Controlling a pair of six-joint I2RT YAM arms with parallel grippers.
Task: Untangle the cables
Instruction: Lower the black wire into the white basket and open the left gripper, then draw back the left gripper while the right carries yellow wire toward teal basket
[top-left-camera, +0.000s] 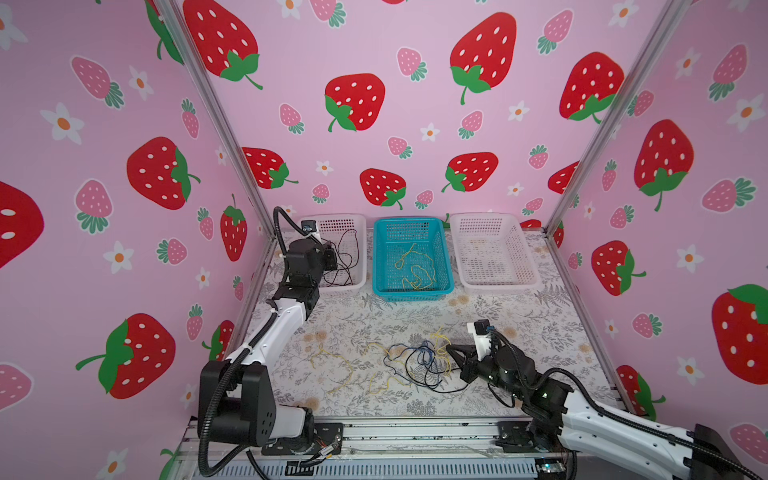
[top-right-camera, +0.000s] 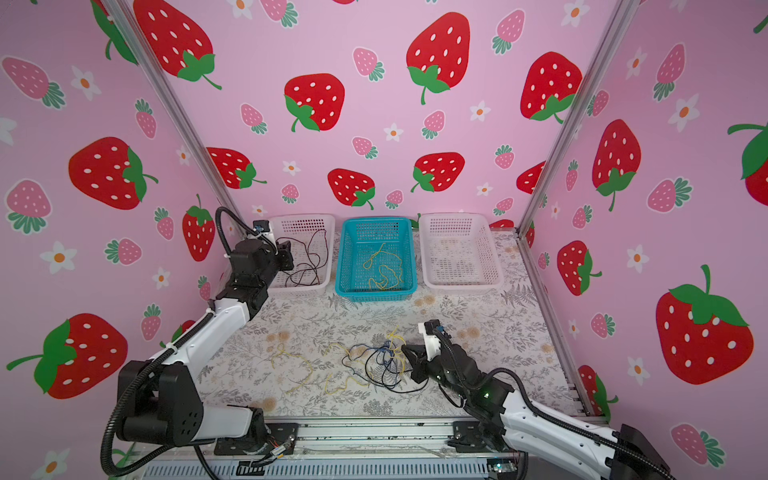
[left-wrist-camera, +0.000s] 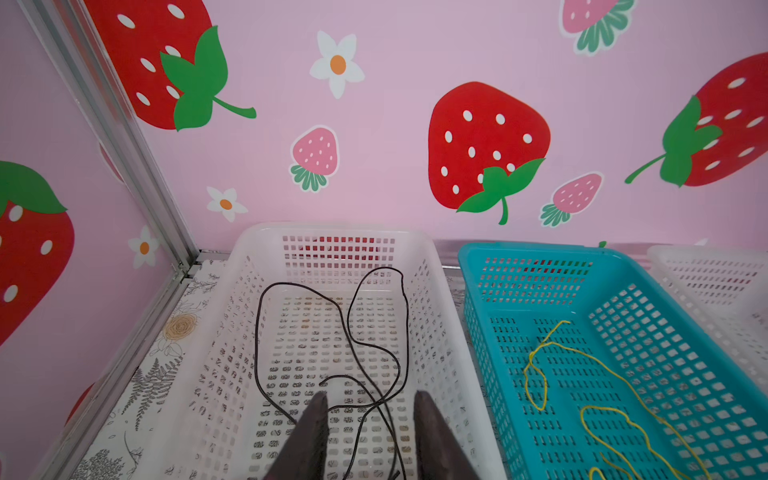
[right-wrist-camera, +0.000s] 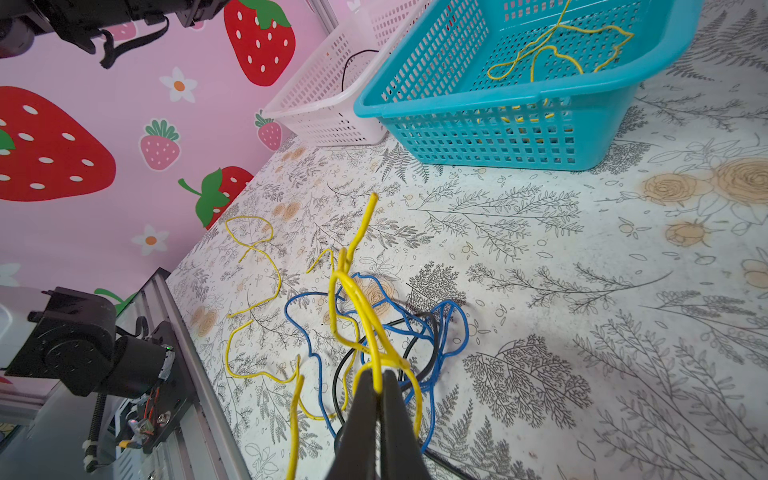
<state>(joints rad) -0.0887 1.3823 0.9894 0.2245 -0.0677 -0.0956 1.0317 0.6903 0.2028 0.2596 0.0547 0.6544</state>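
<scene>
Sorting is running partway: thin black cable (left-wrist-camera: 353, 332) lying in the white mesh basket (left-wrist-camera: 332, 229) under the left pincer (left-wrist-camera: 368, 401), jaws apart, yellow cable (top-left-camera: 417, 271) in the blue mesh basket (top-left-camera: 409, 221), right pincer (right-wrist-camera: 376, 376) clamping a yellow strand (right-wrist-camera: 360, 305) of the mixed-colour tangle (top-left-camera: 419, 363) on the floral bench (top-left-camera: 540, 332).

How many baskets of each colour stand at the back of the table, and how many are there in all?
White: 2, the left white basket and the right white basket
Blue: 1, the blue basket between them
Total: 3
</scene>
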